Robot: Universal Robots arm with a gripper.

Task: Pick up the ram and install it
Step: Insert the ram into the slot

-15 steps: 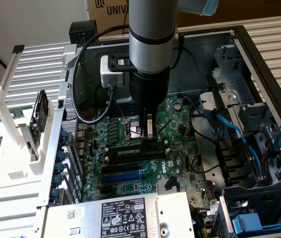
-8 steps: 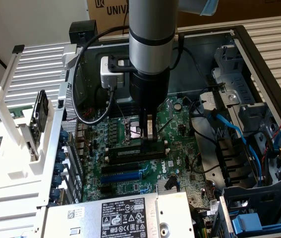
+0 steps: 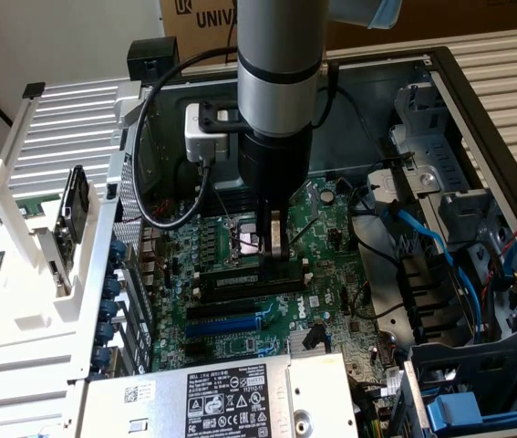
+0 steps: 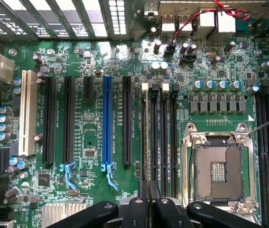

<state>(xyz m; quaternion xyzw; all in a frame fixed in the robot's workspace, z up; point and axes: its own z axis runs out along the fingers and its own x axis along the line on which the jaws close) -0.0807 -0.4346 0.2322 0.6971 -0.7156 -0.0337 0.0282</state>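
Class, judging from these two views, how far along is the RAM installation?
Done: the ram is picked up, clamped edge-on in the jaws of the gripper. In hand: it hangs over the black memory slots beside the CPU socket, roughly in line with the slot farthest from that socket. Left: seating it. All the slots look bare, with no stick pressed in.

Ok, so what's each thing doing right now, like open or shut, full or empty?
blue slot: empty
processor socket: empty, no chip in it
gripper: shut on the ram
ram: on edge, lined up with the memory slot nearest the blue slot; clicked in or not, cannot tell
three neighbouring memory slots: bare
computer case: open
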